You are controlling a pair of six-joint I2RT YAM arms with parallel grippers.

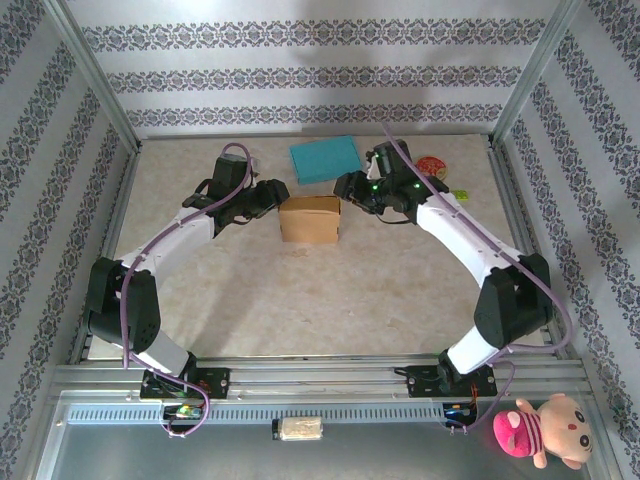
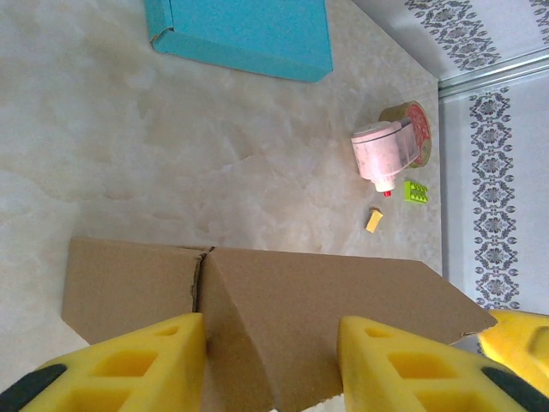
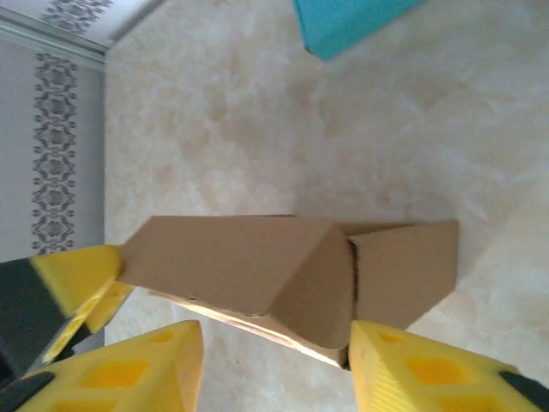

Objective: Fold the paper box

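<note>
The pale marbled worktop [image 1: 300, 300] carries everything. The brown cardboard box [image 1: 310, 220] sits directly between the two end effectors. The left end effector [image 1: 275, 193] is against the box's left side and the right end effector [image 1: 345, 185] is against its upper right corner.

In the left wrist view the box lies under and between the left fingers [image 2: 120, 360]. One flap is raised into a slanted ridge that runs down into the gap, and a flatter panel spreads out past the finger on the left of that view. A yellow finger of the right end effector [image 2: 515, 343] shows at the far end of the box.

In the right wrist view the right fingers [image 3: 429, 369] straddle the box in the same way, with a folded flap standing up in the gap. One finger meets the box's corner. Both end effectors stand about half spread around the cardboard. The views are too close to tell whether either one actually pinches it.

Beyond both sets of fingertips lies a flat teal box [image 1: 325, 158], apart from the cardboard one. A pink plush toy [image 1: 540, 430] sits behind the right arm's base, off the worktop.

Ahead of the left end effector and off to one side are a pink tape dispenser [image 2: 382, 154] and a roll of tape [image 2: 416, 120] just beside it. Nearer the end effector are a small green block [image 2: 416, 190] and a tiny yellow piece [image 2: 374, 221].
</note>
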